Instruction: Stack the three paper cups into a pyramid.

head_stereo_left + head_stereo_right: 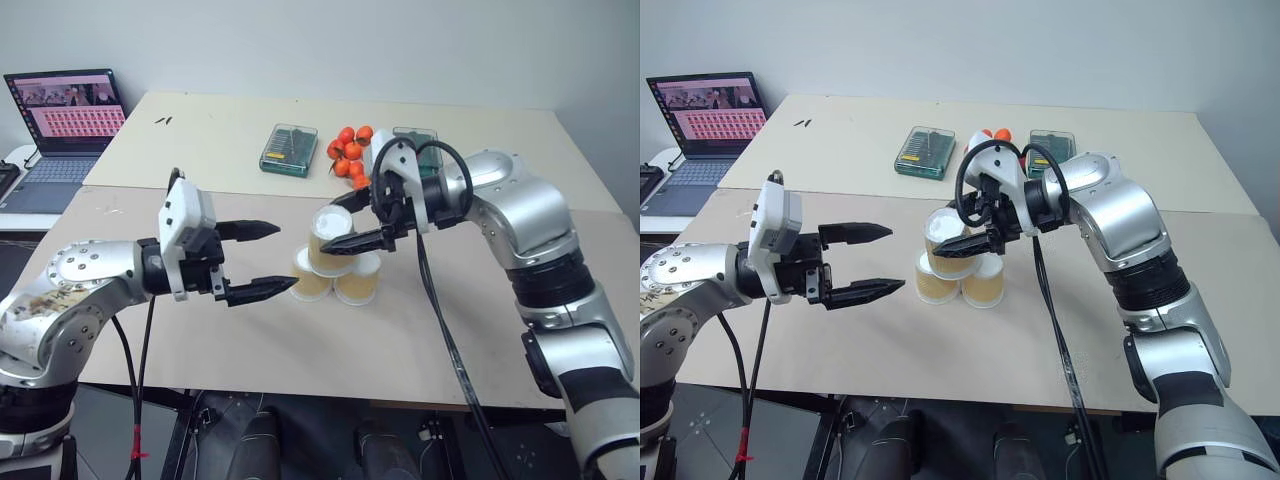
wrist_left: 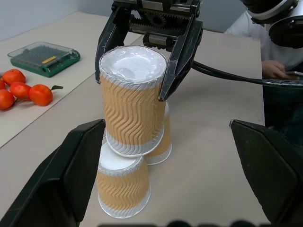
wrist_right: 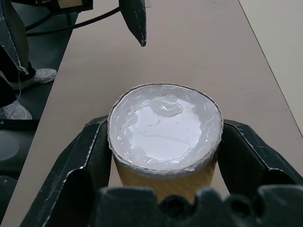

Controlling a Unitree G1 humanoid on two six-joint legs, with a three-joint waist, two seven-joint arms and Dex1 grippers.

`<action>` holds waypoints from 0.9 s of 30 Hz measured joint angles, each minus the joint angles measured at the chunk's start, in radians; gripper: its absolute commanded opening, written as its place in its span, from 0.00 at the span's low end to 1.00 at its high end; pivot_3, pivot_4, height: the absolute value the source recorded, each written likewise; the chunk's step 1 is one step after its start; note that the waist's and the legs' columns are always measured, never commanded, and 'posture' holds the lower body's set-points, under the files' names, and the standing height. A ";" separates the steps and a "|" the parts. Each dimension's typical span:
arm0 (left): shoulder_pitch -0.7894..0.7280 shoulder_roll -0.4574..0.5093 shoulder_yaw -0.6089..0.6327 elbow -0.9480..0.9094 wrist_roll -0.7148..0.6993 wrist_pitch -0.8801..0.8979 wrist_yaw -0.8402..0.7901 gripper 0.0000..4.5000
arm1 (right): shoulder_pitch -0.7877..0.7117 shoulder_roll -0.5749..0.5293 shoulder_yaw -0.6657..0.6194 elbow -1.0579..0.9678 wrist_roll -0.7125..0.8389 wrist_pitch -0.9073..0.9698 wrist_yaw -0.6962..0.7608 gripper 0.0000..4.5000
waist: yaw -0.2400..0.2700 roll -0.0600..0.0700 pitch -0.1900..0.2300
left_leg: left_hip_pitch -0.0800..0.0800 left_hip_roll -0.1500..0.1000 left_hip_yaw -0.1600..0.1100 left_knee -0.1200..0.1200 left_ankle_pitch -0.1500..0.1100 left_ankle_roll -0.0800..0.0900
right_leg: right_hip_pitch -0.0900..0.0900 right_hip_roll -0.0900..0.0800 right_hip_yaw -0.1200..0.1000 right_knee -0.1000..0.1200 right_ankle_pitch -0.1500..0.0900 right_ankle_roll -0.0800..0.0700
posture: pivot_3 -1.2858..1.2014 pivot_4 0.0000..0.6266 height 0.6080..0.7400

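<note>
Right claw [image 1: 352,241] clamps the top cup [image 2: 133,97] atop the two base cups [image 1: 335,283] mid-table, left claw [image 1: 262,260] gaping at nine o'clock: center it, then release gently.

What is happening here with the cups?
The robot is building a pyramid of paper cups. Its right gripper is shut on the third cup, holding it upside down over two upturned cups standing together on the table. The left gripper waits open beside them.
</note>
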 measured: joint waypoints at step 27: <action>-0.070 -0.052 -0.061 0.039 0.011 0.021 0.022 1.00 | -0.044 -0.054 -0.037 0.014 -0.056 -0.061 0.038 0.99 | 0.001 0.000 0.000 | 0.000 0.000 0.000 0.000 0.000 0.000 | 0.000 0.000 0.000 0.000 0.000 0.000 | 0.52 0.24 0.94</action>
